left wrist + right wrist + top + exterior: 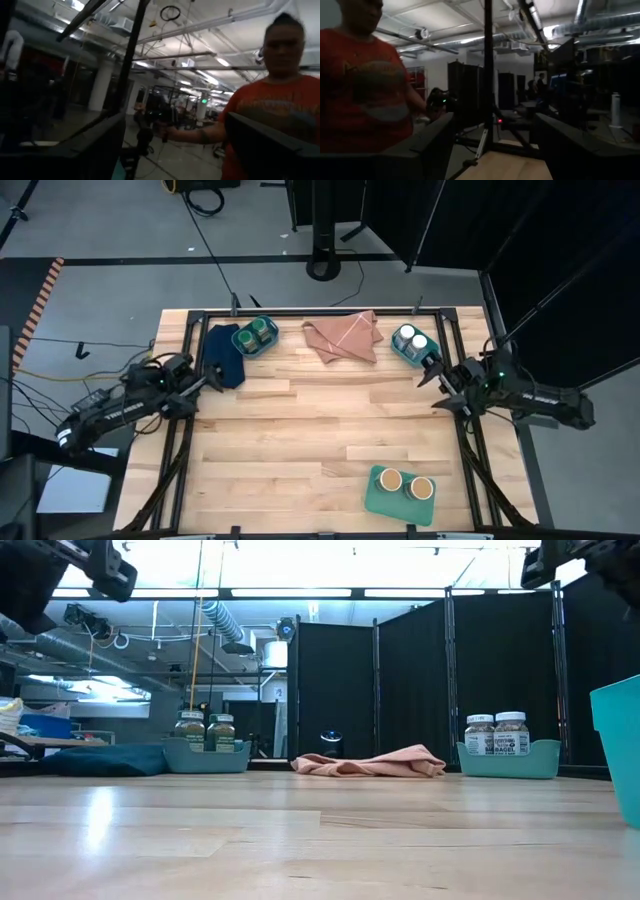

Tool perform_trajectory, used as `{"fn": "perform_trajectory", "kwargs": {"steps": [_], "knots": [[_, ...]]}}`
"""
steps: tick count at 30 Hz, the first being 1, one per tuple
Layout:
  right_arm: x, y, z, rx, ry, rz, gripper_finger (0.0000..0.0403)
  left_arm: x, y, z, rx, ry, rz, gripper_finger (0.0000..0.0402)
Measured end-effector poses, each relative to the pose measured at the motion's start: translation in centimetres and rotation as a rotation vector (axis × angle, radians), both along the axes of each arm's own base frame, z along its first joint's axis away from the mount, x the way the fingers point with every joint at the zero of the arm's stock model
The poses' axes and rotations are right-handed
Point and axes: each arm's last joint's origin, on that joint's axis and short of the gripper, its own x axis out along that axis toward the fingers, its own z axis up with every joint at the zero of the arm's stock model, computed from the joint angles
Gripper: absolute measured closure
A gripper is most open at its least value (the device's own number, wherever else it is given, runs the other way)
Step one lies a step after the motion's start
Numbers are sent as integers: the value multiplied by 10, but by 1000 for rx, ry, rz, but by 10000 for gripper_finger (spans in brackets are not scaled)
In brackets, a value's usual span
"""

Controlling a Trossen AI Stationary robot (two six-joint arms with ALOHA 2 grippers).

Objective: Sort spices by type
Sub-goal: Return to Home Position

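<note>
Two dark green-lidded spice jars (255, 333) stand in a teal bin (240, 345) at the far left. Two white-lidded jars (413, 338) stand in a second teal bin (400, 352) at the far right. Two tan-topped jars (405, 483) stand on a green tray (375, 498) near the near edge. My left gripper (207, 381) hovers open at the table's left edge, raised and level. My right gripper (432, 376) hovers open by the right edge, just on the near side of the white-lidded jars' bin. In the low view the green-lidded jars (205, 730) and white-lidded jars (496, 732) stand upright.
A pink cloth (343, 337) lies crumpled at the far middle, and a dark blue cloth (224, 356) lies beside the left bin. The table's middle (320, 420) is bare wood. Black frame rails (470, 440) run along both sides. A person in a red shirt (280, 110) stands at the near side of the table.
</note>
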Motion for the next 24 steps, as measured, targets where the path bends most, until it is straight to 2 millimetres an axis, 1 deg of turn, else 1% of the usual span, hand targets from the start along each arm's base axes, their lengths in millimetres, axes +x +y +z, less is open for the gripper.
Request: {"fn": "perform_trajectory", "kwargs": {"steps": [6, 8, 11, 14, 17, 19, 21, 22, 24], "knots": [[-14, 0, 2, -30, -28, 4, 128, -4, -2, 3, 63, -51, 10, 55], [-16, 1, -4, -33, -30, -3, 128, -3, 0, 2, 56, -46, 28, 55], [-16, 0, -20, -23, -16, -9, 128, 3, 4, -3, 64, -34, 108, 55], [-14, -1, -40, -5, -2, -9, 128, 11, 10, -12, 78, 14, 199, 55], [-10, -3, -45, 29, 53, -35, 128, 16, 14, -20, 85, 75, 237, 55], [-9, -3, -47, 32, 74, -50, 128, 16, 14, -20, 114, 60, 267, 55], [-9, -4, -49, 19, 85, -62, 128, 17, 16, -21, 119, 45, 334, 55], [-8, -4, -50, 5, 82, -67, 128, 19, 18, -23, 88, 62, 388, 55], [-8, -4, -51, -8, 86, -72, 128, 22, 24, -31, -2, 148, 482, 55]]}}
